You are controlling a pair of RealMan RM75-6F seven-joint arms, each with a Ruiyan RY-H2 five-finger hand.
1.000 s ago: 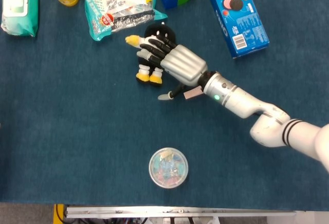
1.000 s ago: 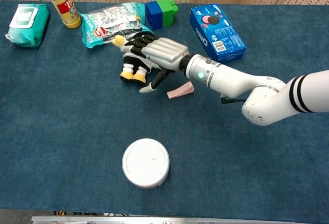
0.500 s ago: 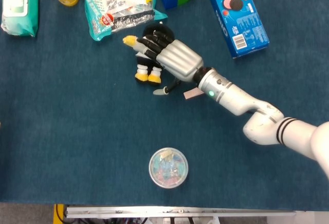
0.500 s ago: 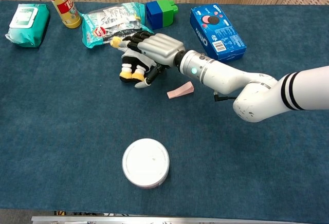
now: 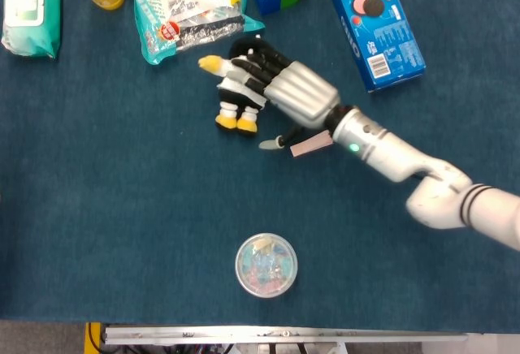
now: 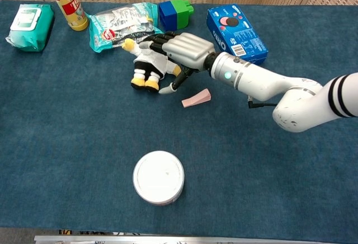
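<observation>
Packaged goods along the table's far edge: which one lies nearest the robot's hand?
The crinkly teal snack bag, just beyond the right hand on the penguin plush toy; the blue cookie box and green wipes pack lie farther off.

The right arm stretches in from the right, wrist nearly level. Its silver robot hand [image 5: 299,94] [image 6: 187,48] lies palm-down, dark fingers [image 5: 258,68] curled forward, thumb hanging beneath.

A robot test bench is showing: blue cloth table [image 6: 67,143] carrying staged groceries (cookie box [image 6: 236,34], wipes pack [image 6: 31,27])
</observation>
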